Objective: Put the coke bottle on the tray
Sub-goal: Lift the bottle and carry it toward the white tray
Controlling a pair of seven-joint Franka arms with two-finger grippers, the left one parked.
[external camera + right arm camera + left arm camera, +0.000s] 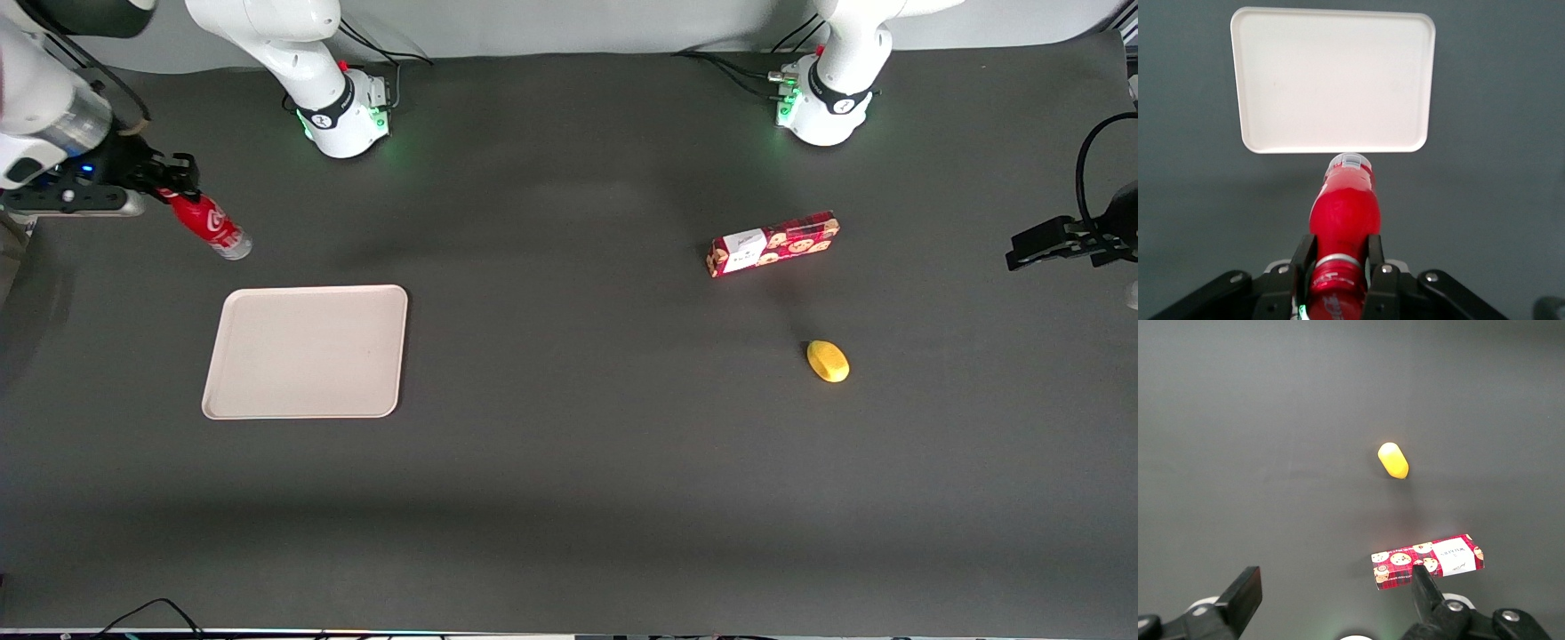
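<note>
My right gripper [178, 182] is at the working arm's end of the table, shut on the neck of the coke bottle [210, 226]. The slim red bottle hangs tilted, silvery base pointing down toward the tray. In the right wrist view the fingers [1304, 257] clamp the bottle [1345, 213] just below its cap, and its base overlaps the tray's nearest rim. The beige tray [307, 350] lies flat on the table, nearer the front camera than the bottle, and nothing lies on it. It also shows in the right wrist view [1331, 80].
A red cookie box [772, 244] and a yellow lemon-like object [828, 361] lie toward the parked arm's end of the table. Both also show in the left wrist view: the box [1427, 562] and the yellow object [1393, 460]. The arm bases [342, 111] stand along the back edge.
</note>
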